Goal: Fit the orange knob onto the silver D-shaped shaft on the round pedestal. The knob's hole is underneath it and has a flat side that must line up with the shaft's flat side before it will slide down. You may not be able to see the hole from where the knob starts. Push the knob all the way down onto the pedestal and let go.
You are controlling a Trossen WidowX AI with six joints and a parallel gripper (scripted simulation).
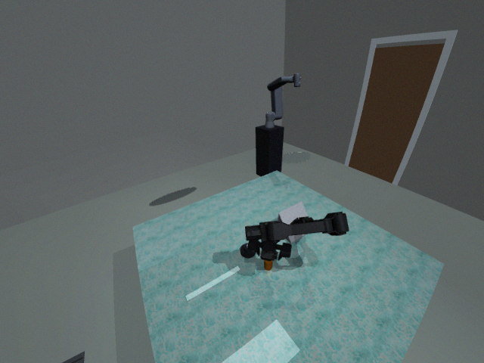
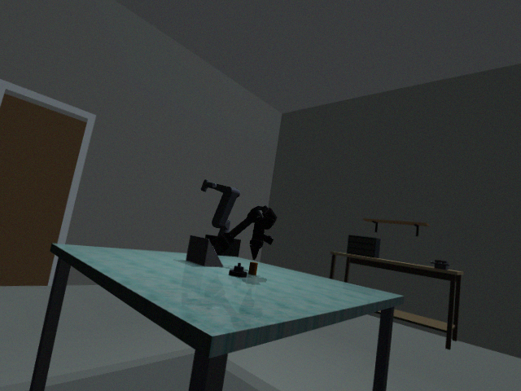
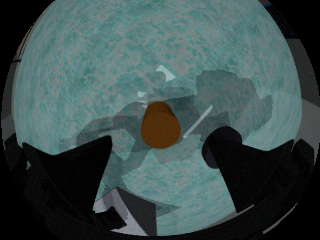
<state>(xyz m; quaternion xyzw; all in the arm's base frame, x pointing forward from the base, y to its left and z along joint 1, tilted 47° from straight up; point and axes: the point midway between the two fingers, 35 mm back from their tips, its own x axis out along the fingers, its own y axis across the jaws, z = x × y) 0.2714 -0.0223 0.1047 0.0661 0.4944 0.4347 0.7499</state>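
Note:
The orange knob (image 1: 268, 265) (image 2: 252, 268) (image 3: 160, 132) stands upright on the table; its underside and hole are hidden. The round dark pedestal (image 1: 247, 250) (image 2: 238, 273) stands close beside it, with a short shaft showing on top in the exterior view. In the wrist view the pedestal (image 3: 227, 134) is partly behind the right finger, and its shaft's flat side cannot be made out. My gripper (image 1: 268, 253) (image 2: 254, 257) (image 3: 162, 142) is open and empty, pointing down above the knob. In the wrist view the knob appears between the spread fingers.
A grey wedge-shaped block (image 1: 293, 212) (image 2: 202, 251) (image 3: 142, 215) stands on the teal table (image 1: 332, 296) (image 2: 168, 286) near my arm's base. A second grey arm (image 1: 277, 101) (image 2: 225, 210) stands on a dark stand behind the table. Pale light patches lie on the table top.

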